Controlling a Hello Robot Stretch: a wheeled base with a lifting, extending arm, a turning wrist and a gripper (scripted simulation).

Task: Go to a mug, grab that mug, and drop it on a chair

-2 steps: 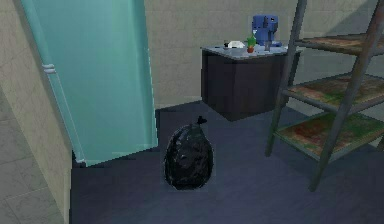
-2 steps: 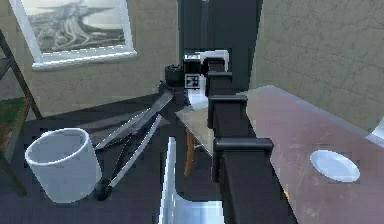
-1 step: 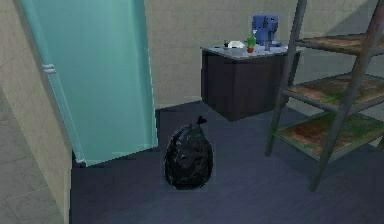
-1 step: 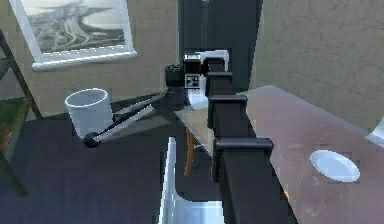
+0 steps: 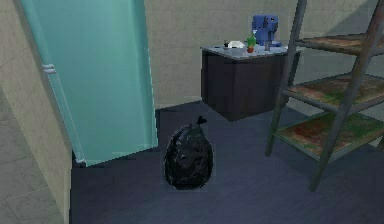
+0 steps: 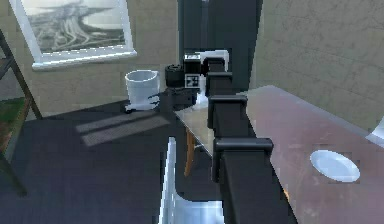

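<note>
The dark arm rises from the bottom edge of the arm side view over a table corner. At its far end stand two white marked squares, with the gripper left of them. A white round container stands on the dark floor right behind the fingers, so I cannot tell whether the gripper holds anything. A white chair sits at the bottom, left of the arm. In the forward view a dark cabinet carries a blue object, a small potted plant and small white things.
A black rubbish bag lies on the floor ahead. A teal fridge stands at the left and an open shelf rack at the right. The brown table bears a white plate. A framed window is in the wall.
</note>
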